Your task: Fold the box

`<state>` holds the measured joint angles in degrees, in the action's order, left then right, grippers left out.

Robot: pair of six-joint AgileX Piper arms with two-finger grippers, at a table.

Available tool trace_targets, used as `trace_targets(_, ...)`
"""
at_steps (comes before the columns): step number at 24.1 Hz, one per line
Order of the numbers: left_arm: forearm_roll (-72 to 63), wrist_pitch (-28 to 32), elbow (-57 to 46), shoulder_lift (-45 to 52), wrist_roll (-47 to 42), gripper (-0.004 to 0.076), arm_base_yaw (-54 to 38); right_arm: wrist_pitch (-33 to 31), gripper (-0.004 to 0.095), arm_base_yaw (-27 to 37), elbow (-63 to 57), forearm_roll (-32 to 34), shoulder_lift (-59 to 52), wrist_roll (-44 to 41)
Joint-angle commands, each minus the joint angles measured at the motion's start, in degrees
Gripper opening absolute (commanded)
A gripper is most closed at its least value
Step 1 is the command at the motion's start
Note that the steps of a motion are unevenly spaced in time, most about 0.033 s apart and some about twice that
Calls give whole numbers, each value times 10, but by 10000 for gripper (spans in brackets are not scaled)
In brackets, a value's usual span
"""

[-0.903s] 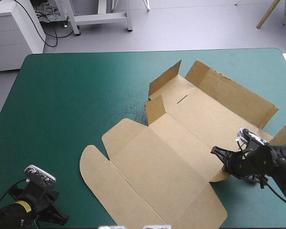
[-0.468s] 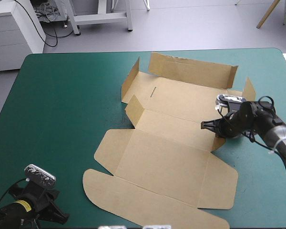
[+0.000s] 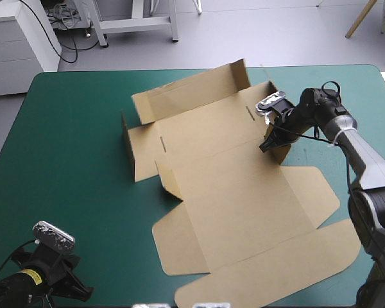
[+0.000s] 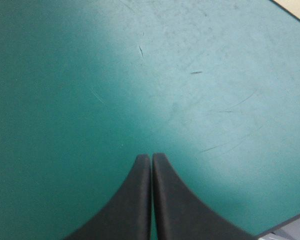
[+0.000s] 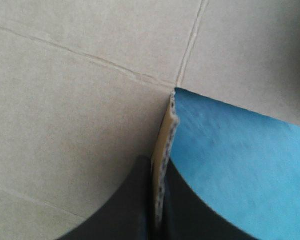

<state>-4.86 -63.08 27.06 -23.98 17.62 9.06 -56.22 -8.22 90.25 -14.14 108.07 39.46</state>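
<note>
Brown board lies spread across the middle and right of the teal-green bench point(image 3: 70, 160) — this is the box point(image 3: 237, 192), mostly flat. The long wall point(image 3: 192, 90) on its far side is raised and a short wall point(image 3: 125, 138) stands at its left end, while the lid point(image 3: 269, 256) lies flat on its near side.

The right pincer point(image 5: 157, 165) is clamped on a small upright flap point(image 5: 166, 125) at the box's right end. The board's edge is nipped between the black fingers point(image 5: 120, 215), close to a corner where two creases meet. The left pincer point(image 4: 151, 159) is pressed together on nothing, over bare cover well off the box's near-left side.

The step in hand looks like turning the whole box round on the bench by this end flap. It should go best if the flap is hauled round, not turned about its own crease — nothing pins the sheet, so a sideways pull would likely slide the whole box. A grip low on the flap, near the crease, should keep the flap from bending; the idle left pincer can stay clear of the box
</note>
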Motion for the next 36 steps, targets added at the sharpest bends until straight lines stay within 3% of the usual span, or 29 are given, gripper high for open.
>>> trace_targets(1, -5, 28, 15, -5, -2, -10, 5, -11, -14, -3, 71, -107, 7, 173)
trace_targets(7, -5, 25, 15, -5, -2, -10, 5, -14, -14, -59, 145, -89, 42, 262)
trace_targets(10, -5, 25, 15, -5, -2, -10, 5, -11, -14, -135, 171, 4, 49, 318)
trace_targets(16, -5, 26, 15, -5, -2, -10, 5, -5, -14, -242, 173, 69, 49, 373)
trace_targets(21, -39, 43, 21, -3, 4, -10, 5, -15, -14, -264, 173, 62, 49, 346)
trace_targets(32, -60, 19, 187, -2, -12, -10, 4, -9, -14, -263, 173, 66, 51, 195)
trace_targets(36, -48, 2, 198, -2, -12, -10, 4, -30, -14, -263, 173, 48, 57, 226)
